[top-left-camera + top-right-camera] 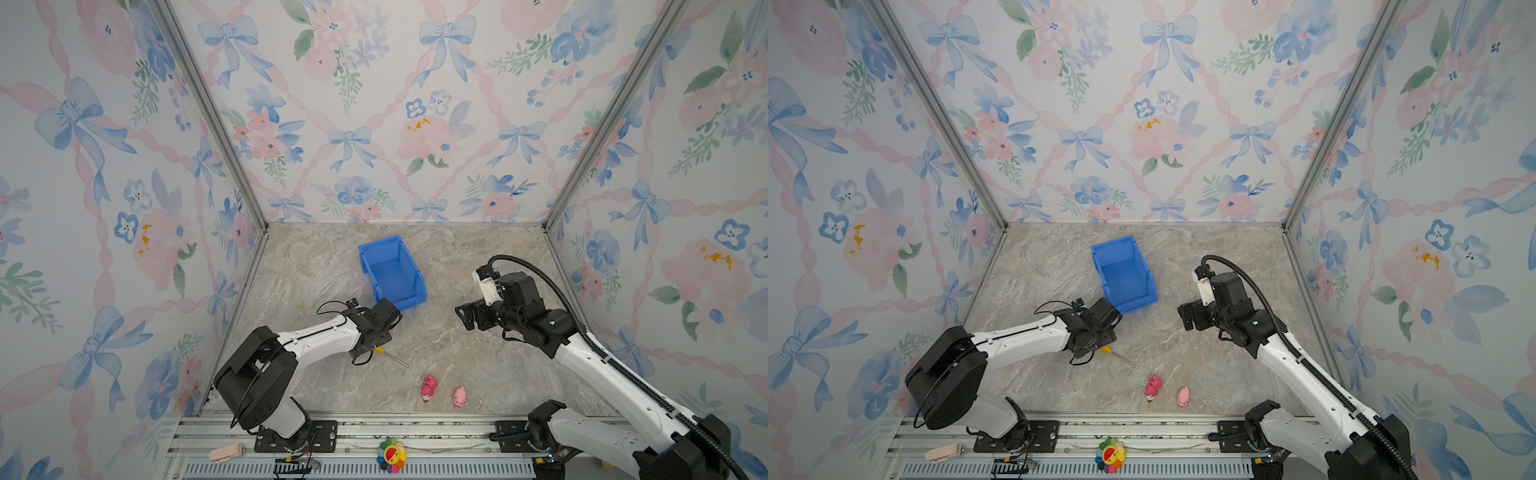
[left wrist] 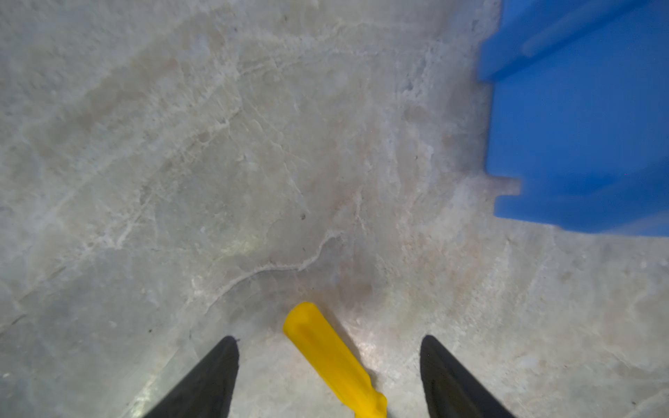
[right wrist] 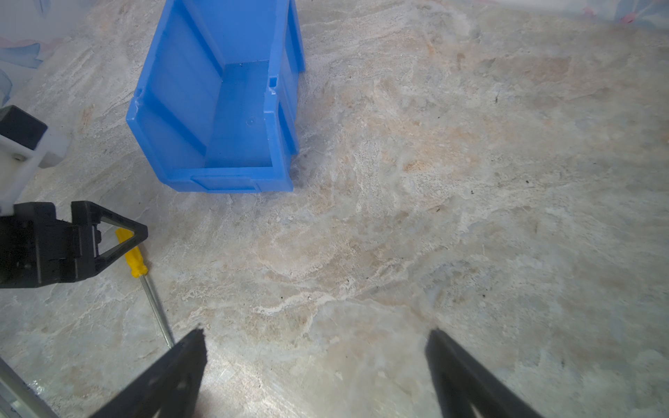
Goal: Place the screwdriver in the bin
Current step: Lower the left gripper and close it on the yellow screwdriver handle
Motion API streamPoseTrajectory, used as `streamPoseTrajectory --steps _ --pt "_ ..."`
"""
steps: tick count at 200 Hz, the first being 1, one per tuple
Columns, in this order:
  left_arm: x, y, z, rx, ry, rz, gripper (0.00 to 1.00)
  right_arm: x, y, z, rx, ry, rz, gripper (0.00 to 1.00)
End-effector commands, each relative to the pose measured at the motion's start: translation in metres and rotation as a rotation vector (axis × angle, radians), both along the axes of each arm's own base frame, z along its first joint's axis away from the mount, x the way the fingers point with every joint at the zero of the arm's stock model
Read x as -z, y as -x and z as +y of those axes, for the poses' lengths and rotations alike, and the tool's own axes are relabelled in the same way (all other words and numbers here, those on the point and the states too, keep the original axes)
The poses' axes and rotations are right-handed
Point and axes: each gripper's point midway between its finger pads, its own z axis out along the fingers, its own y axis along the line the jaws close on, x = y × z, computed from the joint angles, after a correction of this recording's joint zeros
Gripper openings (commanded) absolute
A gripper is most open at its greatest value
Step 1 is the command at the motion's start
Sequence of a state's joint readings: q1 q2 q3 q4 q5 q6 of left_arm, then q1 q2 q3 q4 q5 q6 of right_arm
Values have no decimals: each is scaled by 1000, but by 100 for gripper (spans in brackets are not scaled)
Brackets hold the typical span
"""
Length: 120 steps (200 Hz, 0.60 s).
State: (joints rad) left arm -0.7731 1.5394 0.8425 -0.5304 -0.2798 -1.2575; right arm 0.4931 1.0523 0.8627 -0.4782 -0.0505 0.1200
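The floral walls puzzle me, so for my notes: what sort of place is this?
Likely a robot test booth: wallpapered panels in metal framing enclose a marble-look tabletop, with two arms on a rail.

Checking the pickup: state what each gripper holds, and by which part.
Nothing is held. The left gripper is open, its fingers either side of the screwdriver handle with gaps showing; the screwdriver lies on the table. The right gripper is open and empty.
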Motion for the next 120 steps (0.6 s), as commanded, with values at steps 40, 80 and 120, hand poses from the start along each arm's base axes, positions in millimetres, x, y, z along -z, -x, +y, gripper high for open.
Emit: streamPoseTrajectory --steps 40,80,120 --pt "13 10 -5 -6 -32 50 66 2 5 1 -11 -3 10 97" --pt "22 14 -3 5 -69 77 54 -4 6 -4 2 3 -17 97" --pt "25 17 0 2 -83 85 33 -5 8 -12 28 16 -36 97"
